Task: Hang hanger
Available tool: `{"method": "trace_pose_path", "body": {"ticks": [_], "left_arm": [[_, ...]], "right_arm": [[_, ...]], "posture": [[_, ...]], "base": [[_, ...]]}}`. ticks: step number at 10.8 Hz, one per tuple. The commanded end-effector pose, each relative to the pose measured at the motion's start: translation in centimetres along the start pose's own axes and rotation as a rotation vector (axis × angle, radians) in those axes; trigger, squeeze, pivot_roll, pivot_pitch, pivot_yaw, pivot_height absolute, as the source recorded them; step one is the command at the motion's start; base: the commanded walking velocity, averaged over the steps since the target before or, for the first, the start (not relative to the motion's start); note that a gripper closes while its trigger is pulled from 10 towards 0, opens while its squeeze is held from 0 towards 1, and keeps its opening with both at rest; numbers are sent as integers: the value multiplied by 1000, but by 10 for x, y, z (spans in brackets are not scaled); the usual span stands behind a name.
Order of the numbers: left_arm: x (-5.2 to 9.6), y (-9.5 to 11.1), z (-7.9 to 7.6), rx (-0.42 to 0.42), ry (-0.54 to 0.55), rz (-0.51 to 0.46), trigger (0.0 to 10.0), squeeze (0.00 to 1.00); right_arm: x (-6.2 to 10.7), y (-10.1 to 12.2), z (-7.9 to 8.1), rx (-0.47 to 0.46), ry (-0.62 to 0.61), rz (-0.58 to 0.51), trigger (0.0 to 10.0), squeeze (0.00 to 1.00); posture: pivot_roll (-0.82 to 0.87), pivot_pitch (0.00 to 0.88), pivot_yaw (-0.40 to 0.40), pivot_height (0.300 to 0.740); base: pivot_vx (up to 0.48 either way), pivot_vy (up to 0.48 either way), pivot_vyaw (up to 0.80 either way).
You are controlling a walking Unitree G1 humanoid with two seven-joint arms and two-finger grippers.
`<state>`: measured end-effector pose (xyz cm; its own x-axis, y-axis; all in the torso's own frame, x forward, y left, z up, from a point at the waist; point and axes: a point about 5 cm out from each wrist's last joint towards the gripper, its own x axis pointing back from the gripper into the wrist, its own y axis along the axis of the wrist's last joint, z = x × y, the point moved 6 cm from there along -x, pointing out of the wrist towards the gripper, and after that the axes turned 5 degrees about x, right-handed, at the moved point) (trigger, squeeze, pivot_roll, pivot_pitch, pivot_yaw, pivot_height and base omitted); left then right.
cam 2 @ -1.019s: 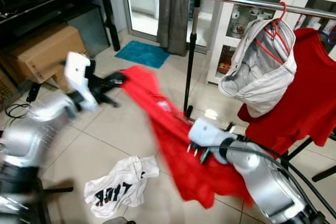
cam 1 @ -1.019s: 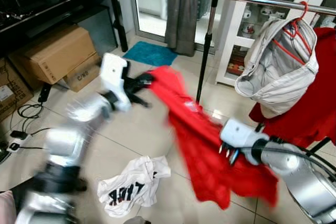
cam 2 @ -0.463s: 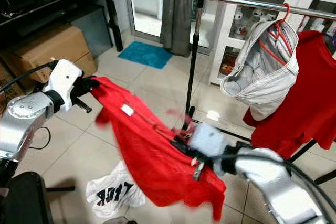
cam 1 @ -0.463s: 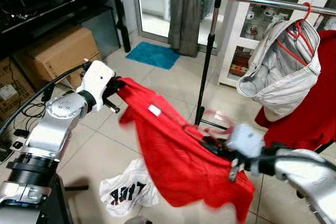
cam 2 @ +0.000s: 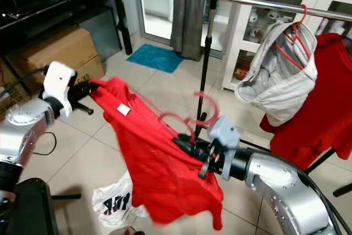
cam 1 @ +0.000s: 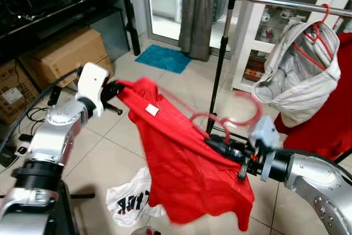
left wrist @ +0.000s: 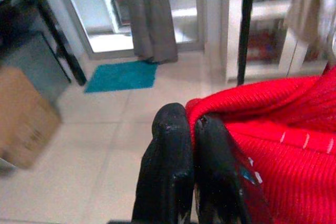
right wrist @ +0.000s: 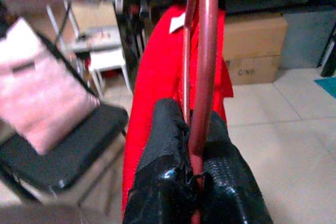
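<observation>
The right tool [right wrist: 191, 174], clenched on the hanger [cam 1: 223, 120], has it at the shirt [cam 1: 181, 163]. The left tool [left wrist: 191, 145] still pinches the collar; the rail [cam 1: 286, 4] waits beyond.

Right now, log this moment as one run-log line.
left gripper: shut on red shirt | right gripper: shut on red hanger at shirt | rail: not reached | white shirt: on floor

left tool [left wrist: 191, 124] pinching red shirt [left wrist: 283, 135]; teal mat [left wrist: 122, 75] beyond
</observation>
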<state>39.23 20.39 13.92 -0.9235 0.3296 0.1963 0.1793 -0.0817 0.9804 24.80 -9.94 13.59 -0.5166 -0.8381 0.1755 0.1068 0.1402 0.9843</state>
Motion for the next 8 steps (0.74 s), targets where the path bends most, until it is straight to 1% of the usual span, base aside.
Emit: {"method": "trace_pose_path", "body": {"ticks": [1, 2, 3, 4, 5, 6, 7, 8], "left_arm": [[19, 3, 53, 62, 233, -17, 0, 0], [18, 5, 50, 88, 226, -40, 0, 0], [16, 16, 50, 83, 226, -77, 0, 0], [16, 21, 57, 72, 250, -92, 0, 0], [19, 31, 68, 46, 293, -107, 0, 0], [16, 48, 60, -68, 236, -103, 0, 0], [10, 56, 39, -109, 137, -108, 0, 0], [-2, 59, -5, -148, -38, -101, 0, 0]], "right_arm": [[11, 4, -9, -4, -38, -6, 0, 0], [12, -9, -15, 49, -74, 101, 0, 0], [14, -23, -25, 105, -113, 209, 0, 0], [16, -26, -22, 141, -83, 238, 0, 0], [23, -40, -17, 235, -13, 358, 0, 0], [36, -62, -28, 263, -32, 559, 0, 0], [34, -65, -35, 237, -76, 598, 0, 0], [25, -67, -38, 242, -95, 629, 0, 0]], "posture": [[-49, 0, 76, 740], [-50, 0, 77, 740], [-52, 0, 78, 740], [-52, 0, 79, 740], [-52, 0, 79, 740], [-51, 0, 76, 740], [-49, 0, 73, 740], [-47, 0, 70, 740]], "base": [[0, 0, 0], [0, 0, 0], [0, 0, 0], [0, 0, 0], [0, 0, 0], [0, 0, 0], [0, 0, 0], [0, 0, 0]]}}
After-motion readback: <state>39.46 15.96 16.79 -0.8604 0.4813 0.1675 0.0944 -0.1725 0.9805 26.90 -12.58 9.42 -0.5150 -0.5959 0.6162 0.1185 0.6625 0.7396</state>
